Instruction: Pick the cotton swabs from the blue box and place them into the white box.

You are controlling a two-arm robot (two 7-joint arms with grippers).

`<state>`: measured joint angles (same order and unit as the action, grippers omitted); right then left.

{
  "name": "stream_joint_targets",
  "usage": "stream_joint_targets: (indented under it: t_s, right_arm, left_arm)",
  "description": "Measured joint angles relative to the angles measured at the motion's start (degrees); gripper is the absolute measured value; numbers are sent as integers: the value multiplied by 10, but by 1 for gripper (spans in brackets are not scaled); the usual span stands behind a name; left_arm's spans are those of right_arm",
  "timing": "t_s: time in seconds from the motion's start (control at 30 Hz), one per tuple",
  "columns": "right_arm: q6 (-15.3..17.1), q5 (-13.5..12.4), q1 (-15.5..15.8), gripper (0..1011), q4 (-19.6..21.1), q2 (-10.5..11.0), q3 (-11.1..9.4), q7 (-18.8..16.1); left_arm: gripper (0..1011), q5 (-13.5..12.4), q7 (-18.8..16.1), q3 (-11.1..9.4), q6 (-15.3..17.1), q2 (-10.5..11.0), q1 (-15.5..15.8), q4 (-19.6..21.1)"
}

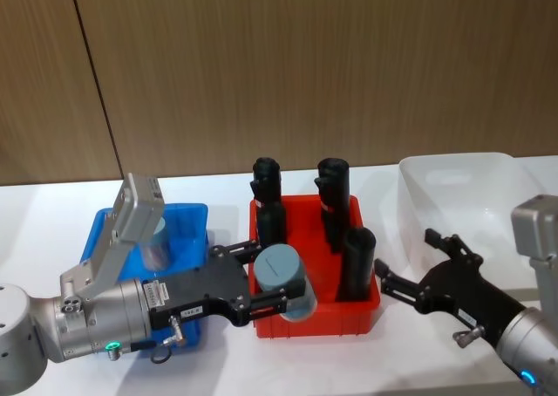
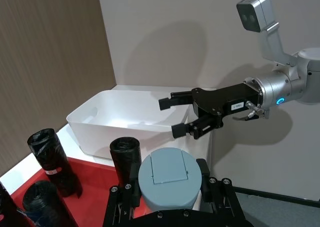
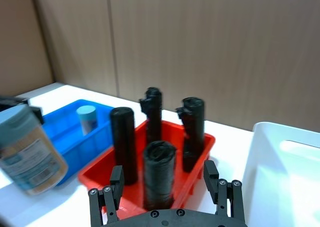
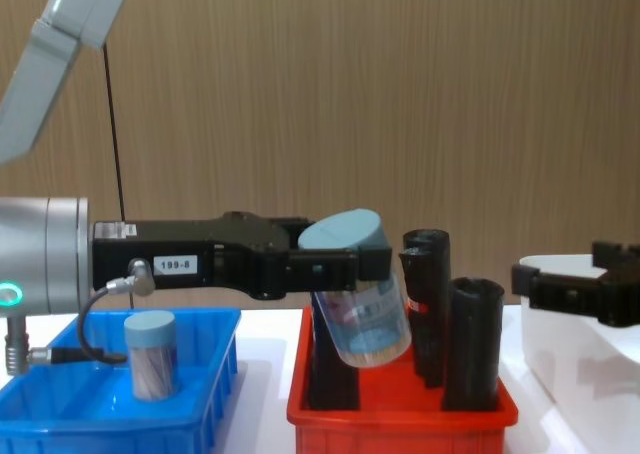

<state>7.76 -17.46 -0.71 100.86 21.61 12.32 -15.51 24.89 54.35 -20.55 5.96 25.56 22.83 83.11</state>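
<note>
Left tool [image 1: 270, 276]: closed on one cotton swab jar, its fingers clamped on either side of the jar.
Held jar [image 4: 360, 299]: lifted out of the blue box and tilted off upright. It hangs above the left part of the red bin [image 1: 318, 322], beside the black rolls [image 1: 357, 261].
Right tool [image 2: 172, 117]: open, with nothing between its fingers. It is raised just beside the white box on the red-bin side and points toward the held jar.
Blue box [image 1: 187, 211]: on the counter [image 1: 52, 213] at the robot's left. A second jar [image 4: 150, 356] stands upright inside it, untouched.
White box [image 2: 95, 129]: on the counter at the robot's right, beyond the red bin. No jar is visible in the part of its interior that shows.
Done: one jar has been extracted from the blue box and is in mid-transfer between the two boxes.
Left to do: the held jar has to cross the red bin and be set down in the white box. After that, the second jar has to be picked and placed the same way.
Likely next step (judgement): the open right tool facing the jar suggests a hand-over from left to right, though this cannot be confirmed.
Progress (judgement): early stage. No jar appears delivered, one is in the air and one is waiting.
</note>
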Motion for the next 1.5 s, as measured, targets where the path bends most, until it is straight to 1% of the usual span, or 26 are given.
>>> stream_joint_targets:
  t_s: [0.13, 0.23, 0.33, 0.43, 0.47, 0.53, 0.6, 0.63, 0.77, 1.07, 1.5]
  right_arm:
    - [11, 0, -5, 1002, -2, 7, -1, -33]
    - [19, 1, -11, 1002, -4, 14, -1, -66]
    - [24, 3, -15, 1002, -6, 17, -1, -88]
    - [30, 9, -22, 1001, -9, 22, 0, -124]
    - [30, 9, -22, 1002, -9, 22, 0, -124]
    - [33, 14, -26, 1002, -12, 24, 2, -145]
    - [34, 16, -29, 1002, -14, 25, 4, -154]
    - [36, 19, -32, 1001, -15, 25, 5, -167]
    - [39, 28, -41, 1002, -21, 24, 11, -193]
    - [43, 40, -58, 1002, -34, 14, 23, -222]
    - [44, 57, -86, 1002, -61, -9, 43, -246]
  left_arm:
    - [668, 0, 0, 0, 0, 0, 0, 0]
    - [668, 0, 0, 0, 0, 0, 0, 0]
    - [668, 0, 0, 0, 0, 0, 0, 0]
    - [666, 0, 0, 0, 0, 0, 0, 0]
    - [668, 0, 0, 0, 0, 0, 0, 0]
    - [668, 0, 0, 0, 0, 0, 0, 0]
    - [668, 0, 0, 0, 0, 0, 0, 0]
    - [668, 0, 0, 0, 0, 0, 0, 0]
    - [668, 0, 0, 0, 0, 0, 0, 0]
    - [668, 0, 0, 0, 0, 0, 0, 0]
    - [668, 0, 0, 0, 0, 0, 0, 0]
